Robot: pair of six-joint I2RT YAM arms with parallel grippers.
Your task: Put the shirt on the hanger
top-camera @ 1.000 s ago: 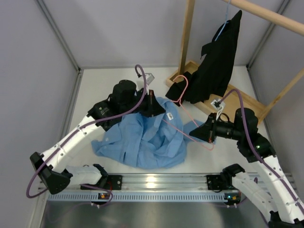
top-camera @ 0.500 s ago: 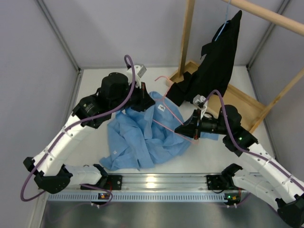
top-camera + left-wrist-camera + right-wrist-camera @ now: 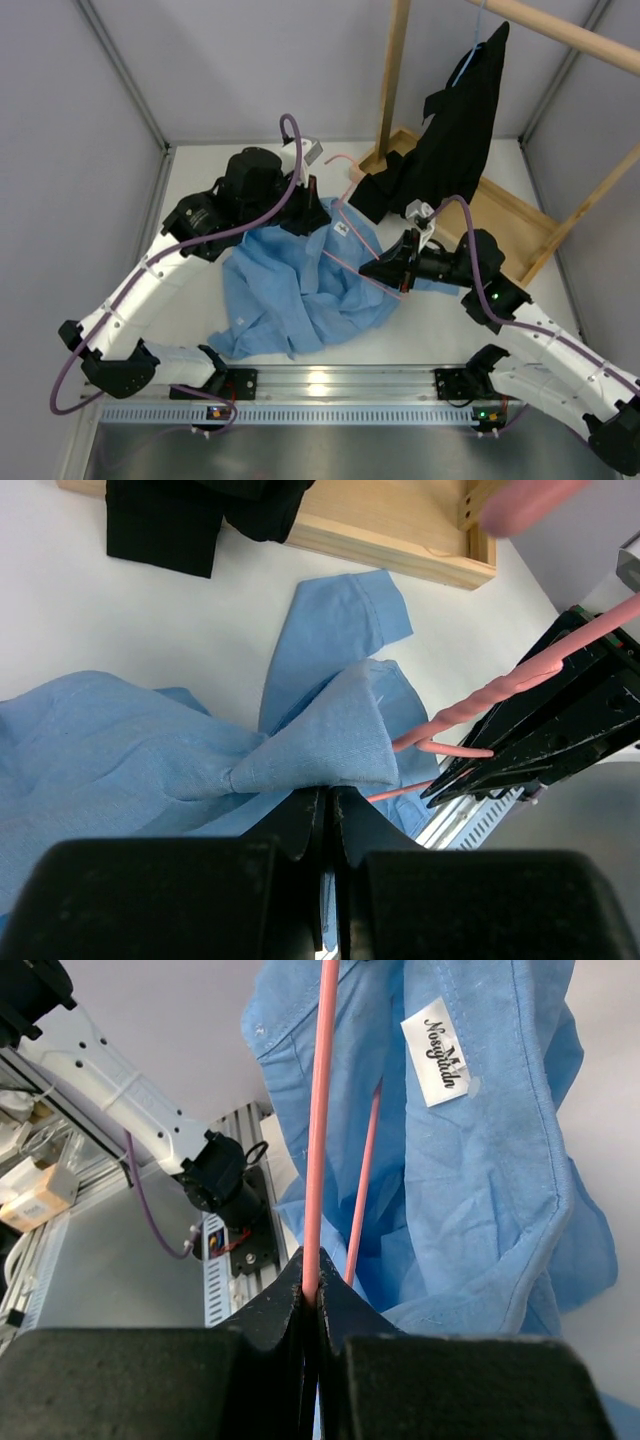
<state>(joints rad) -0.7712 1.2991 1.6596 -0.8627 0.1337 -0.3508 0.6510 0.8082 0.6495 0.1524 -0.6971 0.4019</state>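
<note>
The light blue shirt lies crumpled on the white table, its collar end lifted. My left gripper is shut on a fold of the shirt near the collar. My right gripper is shut on the pink wire hanger, whose wire runs up from the jaws beside the shirt's neck label. The hanger's hook points to the far side near the black garment. In the left wrist view the hanger and the right gripper sit just right of the held fold.
A black garment hangs on a light blue hanger from a wooden rack, whose base sits at the back right. Grey walls enclose the table. A metal rail runs along the near edge.
The left gripper shifted slightly left and farther back with the shirt fold. The right gripper with the hanger moved left toward the shirt's collar, then held nearly still.
</note>
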